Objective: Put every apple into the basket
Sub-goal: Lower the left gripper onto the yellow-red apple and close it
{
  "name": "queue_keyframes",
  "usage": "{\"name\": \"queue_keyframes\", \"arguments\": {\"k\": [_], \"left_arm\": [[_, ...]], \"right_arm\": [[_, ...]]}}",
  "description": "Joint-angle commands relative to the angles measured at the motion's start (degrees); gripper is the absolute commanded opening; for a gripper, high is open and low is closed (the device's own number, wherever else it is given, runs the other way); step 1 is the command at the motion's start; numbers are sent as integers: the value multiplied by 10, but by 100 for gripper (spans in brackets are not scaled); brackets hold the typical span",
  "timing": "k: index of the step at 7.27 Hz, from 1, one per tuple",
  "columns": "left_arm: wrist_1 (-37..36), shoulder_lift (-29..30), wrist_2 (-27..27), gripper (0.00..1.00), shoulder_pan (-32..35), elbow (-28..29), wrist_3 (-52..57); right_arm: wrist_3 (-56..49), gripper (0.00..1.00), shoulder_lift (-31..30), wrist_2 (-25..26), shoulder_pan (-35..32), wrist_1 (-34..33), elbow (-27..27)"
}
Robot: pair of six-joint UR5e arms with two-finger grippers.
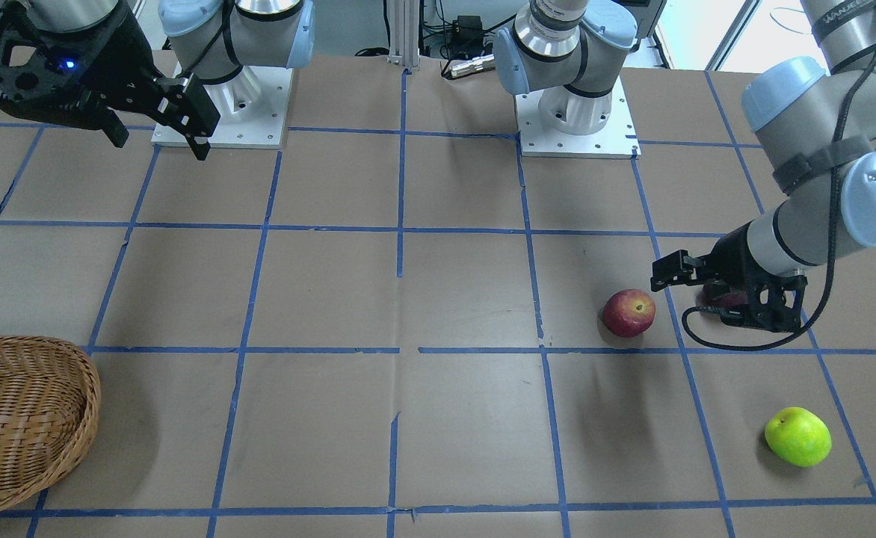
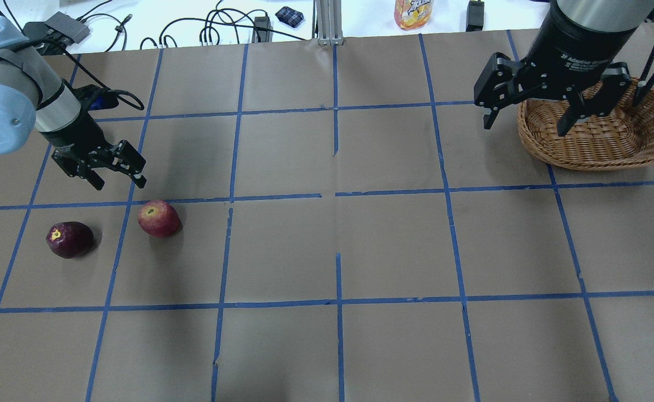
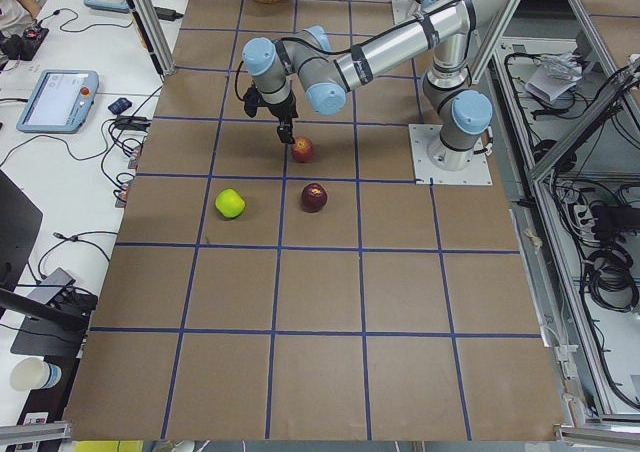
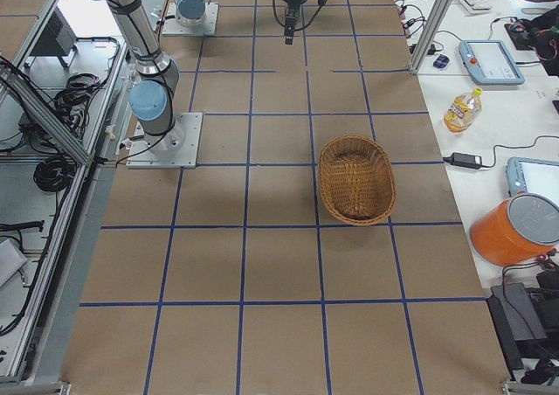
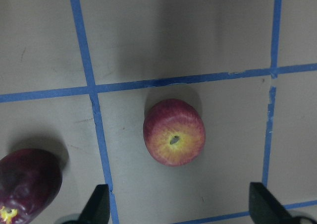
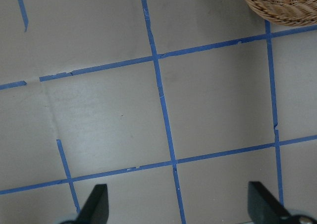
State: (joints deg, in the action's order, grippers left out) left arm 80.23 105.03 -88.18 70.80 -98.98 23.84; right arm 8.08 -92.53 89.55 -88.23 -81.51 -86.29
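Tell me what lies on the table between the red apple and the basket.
Nothing: in the front-facing view only bare brown paper with blue tape lines runs from the red apple to the basket. The overhead view agrees.

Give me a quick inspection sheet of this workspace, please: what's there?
Surface: table, brown paper with blue tape grid.
Job's things: red apple, maroon apple, green apple lying apart on the table; wicker basket empty.
Clutter: nothing seen.
Grippers: left gripper open, by the red apple; right gripper open, near the basket.
Cables: black cable looped at the left wrist; loose cables on the bench.
Surroundings: drink bottle and tablet on the bench.
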Motion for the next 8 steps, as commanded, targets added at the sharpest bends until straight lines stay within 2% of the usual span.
{"name": "queue_keyframes", "arguments": {"k": [1, 3, 5, 6, 7, 8], "left_arm": [[-43, 16, 26, 100, 9, -13, -3], [-73, 39, 31, 100, 13, -46, -3], [-156, 47, 27, 100, 13, -78, 0], [-156, 48, 23, 100, 13, -95, -5], [-157, 50, -24, 100, 13, -101, -10], [-155, 54, -28, 100, 14, -102, -22]], "right_arm": [[-2, 100, 0, 2, 0, -5, 0], [0, 100, 0, 2, 1, -6, 0], [2, 100, 1, 1, -1, -8, 0], [2, 100, 0, 2, 0, -7, 0], [2, 100, 0, 2, -2, -7, 0], [-2, 100, 0, 2, 0, -6, 0]]}}
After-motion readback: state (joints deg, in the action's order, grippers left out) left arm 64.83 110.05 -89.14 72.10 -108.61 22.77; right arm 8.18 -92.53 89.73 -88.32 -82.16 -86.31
